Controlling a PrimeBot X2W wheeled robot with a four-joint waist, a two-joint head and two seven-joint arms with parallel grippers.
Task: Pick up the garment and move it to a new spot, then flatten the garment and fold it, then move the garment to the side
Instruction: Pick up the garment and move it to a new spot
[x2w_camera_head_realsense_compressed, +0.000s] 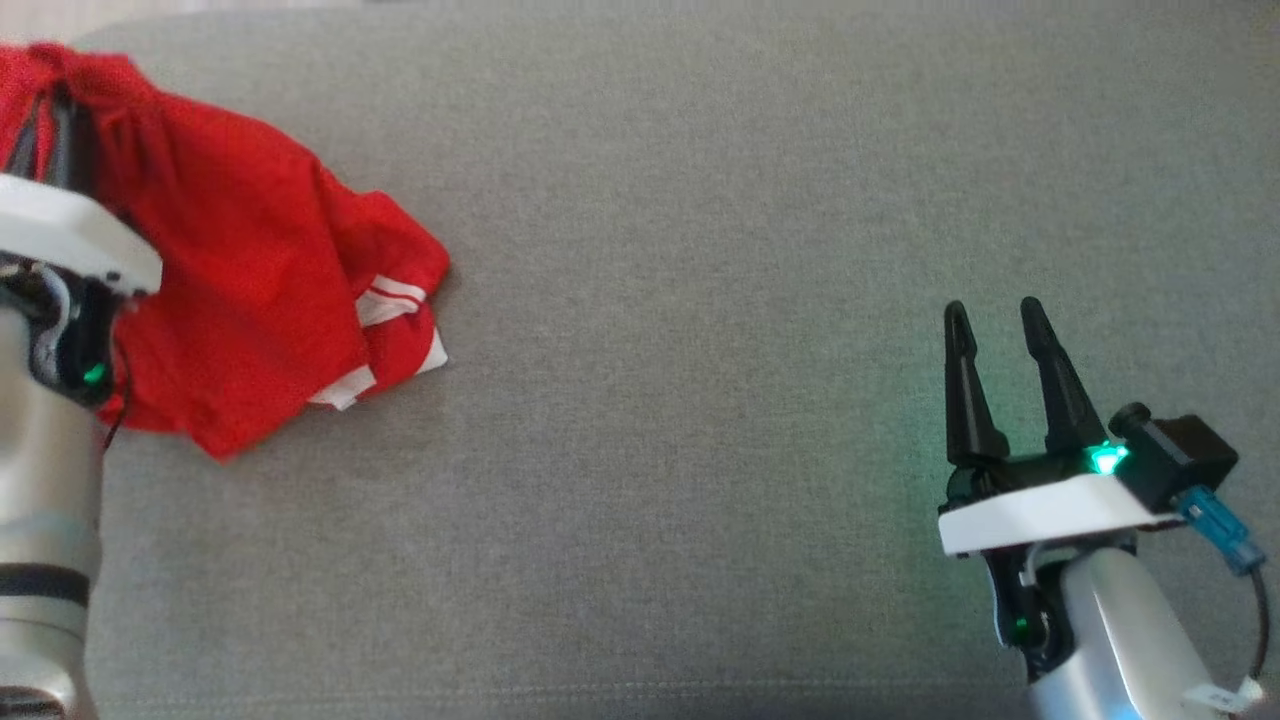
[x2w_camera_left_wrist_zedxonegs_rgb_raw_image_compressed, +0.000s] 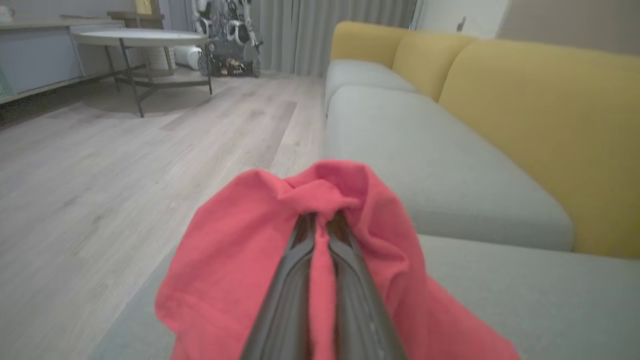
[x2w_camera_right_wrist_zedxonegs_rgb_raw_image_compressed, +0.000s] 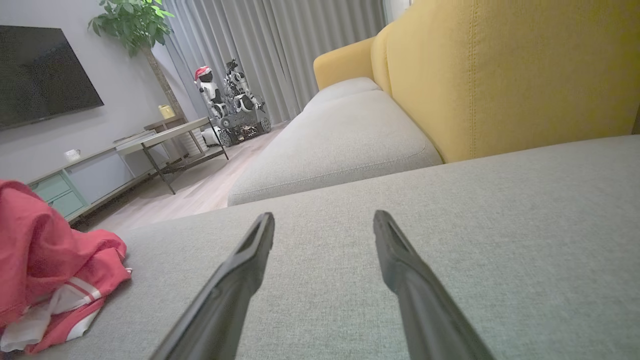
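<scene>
The garment (x2w_camera_head_realsense_compressed: 250, 270) is red with white stripe trim, bunched at the left of the grey sofa seat (x2w_camera_head_realsense_compressed: 700, 300). My left gripper (x2w_camera_left_wrist_zedxonegs_rgb_raw_image_compressed: 322, 222) is shut on a fold of the garment (x2w_camera_left_wrist_zedxonegs_rgb_raw_image_compressed: 240, 265), with red cloth pinched between its two fingers and draped over them. In the head view the left fingers (x2w_camera_head_realsense_compressed: 60, 140) are half buried in the cloth behind the white wrist. My right gripper (x2w_camera_head_realsense_compressed: 995, 315) stands open at the lower right above bare seat, far from the cloth. The right wrist view has the garment (x2w_camera_right_wrist_zedxonegs_rgb_raw_image_compressed: 50, 270) at its left edge, beyond the open right gripper (x2w_camera_right_wrist_zedxonegs_rgb_raw_image_compressed: 324, 225).
Yellow back cushions (x2w_camera_right_wrist_zedxonegs_rgb_raw_image_compressed: 500, 75) line the far side of the seat. Wooden floor (x2w_camera_left_wrist_zedxonegs_rgb_raw_image_compressed: 125, 160) lies beyond the seat's left end, with a round side table (x2w_camera_left_wrist_zedxonegs_rgb_raw_image_compressed: 140, 40), a low cabinet (x2w_camera_right_wrist_zedxonegs_rgb_raw_image_compressed: 85, 180) and another wheeled robot (x2w_camera_right_wrist_zedxonegs_rgb_raw_image_compressed: 235, 110) by the curtains.
</scene>
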